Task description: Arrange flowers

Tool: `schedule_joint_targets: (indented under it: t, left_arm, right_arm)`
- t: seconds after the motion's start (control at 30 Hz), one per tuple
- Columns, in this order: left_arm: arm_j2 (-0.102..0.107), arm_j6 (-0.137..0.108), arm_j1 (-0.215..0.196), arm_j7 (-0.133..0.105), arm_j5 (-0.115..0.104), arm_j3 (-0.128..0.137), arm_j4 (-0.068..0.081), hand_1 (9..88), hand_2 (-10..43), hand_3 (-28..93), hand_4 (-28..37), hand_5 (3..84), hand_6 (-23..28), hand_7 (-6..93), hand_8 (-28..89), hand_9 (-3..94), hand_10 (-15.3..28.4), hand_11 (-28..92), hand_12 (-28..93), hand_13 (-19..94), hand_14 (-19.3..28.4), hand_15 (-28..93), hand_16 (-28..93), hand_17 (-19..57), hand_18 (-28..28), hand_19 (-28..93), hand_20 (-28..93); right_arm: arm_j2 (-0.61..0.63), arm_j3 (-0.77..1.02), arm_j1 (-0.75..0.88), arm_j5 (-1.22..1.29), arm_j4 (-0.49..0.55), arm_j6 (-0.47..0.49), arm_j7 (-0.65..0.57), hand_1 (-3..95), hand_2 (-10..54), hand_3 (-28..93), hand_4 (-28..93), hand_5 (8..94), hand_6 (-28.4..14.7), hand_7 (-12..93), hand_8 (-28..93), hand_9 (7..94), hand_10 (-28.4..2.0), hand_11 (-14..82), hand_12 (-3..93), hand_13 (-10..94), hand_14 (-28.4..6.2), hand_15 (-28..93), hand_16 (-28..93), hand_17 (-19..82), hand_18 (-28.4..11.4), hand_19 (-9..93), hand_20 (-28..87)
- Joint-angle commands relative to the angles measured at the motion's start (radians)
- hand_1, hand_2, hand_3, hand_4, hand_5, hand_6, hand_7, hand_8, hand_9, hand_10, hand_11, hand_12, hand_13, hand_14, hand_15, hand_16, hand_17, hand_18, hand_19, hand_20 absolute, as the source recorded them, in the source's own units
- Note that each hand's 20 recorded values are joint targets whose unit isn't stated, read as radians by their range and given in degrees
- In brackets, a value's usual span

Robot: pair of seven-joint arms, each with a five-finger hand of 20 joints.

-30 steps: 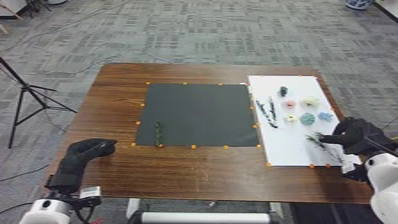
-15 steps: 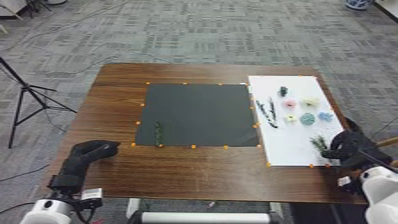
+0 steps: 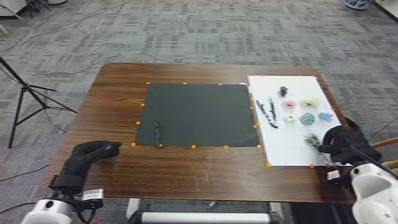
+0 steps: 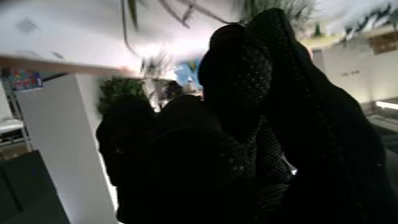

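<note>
Here, green sprig point(image 3: 313, 139) just past the right hand point(image 3: 342, 144), its stem apparently in a finger-and-thumb pinch.

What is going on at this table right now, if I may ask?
A robot is partway through arranging flowers. Its right hand is at a green sprig on the white board; whether it has hold is unclear. Flower heads lie farther up that board, and one green stem lies on the dark mat.
</note>
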State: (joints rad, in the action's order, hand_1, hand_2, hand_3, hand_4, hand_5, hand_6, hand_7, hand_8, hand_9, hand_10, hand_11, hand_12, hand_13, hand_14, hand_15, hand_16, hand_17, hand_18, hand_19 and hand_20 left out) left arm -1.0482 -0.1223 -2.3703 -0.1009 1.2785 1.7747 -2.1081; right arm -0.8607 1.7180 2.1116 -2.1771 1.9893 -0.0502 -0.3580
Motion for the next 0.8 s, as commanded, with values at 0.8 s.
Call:
schedule_joint_targets:
  t: [0.8]
  left_arm:
    - [-0.014, 0.051, 0.002, 0.029, 0.014, 0.009, -0.009, 29.1, -3.9, 66, -19.9, 54.9, 1.0, 23.1, -9, 53.1, 14.2, 28, 19, 40, 18.6, 35, 4, 2.0, 16.2, 24, 27]
  right_arm:
    - [0.006, 0.083, -0.001, -0.052, 0.059, 0.216, -0.002, 28.6, -9.5, 57, -10, 54.7, -9.9, 18, -2, 68.4, -17.8, 16.6, 23.6, 90, -4.0, 58, 38, 60, -16.1, 93, 63]
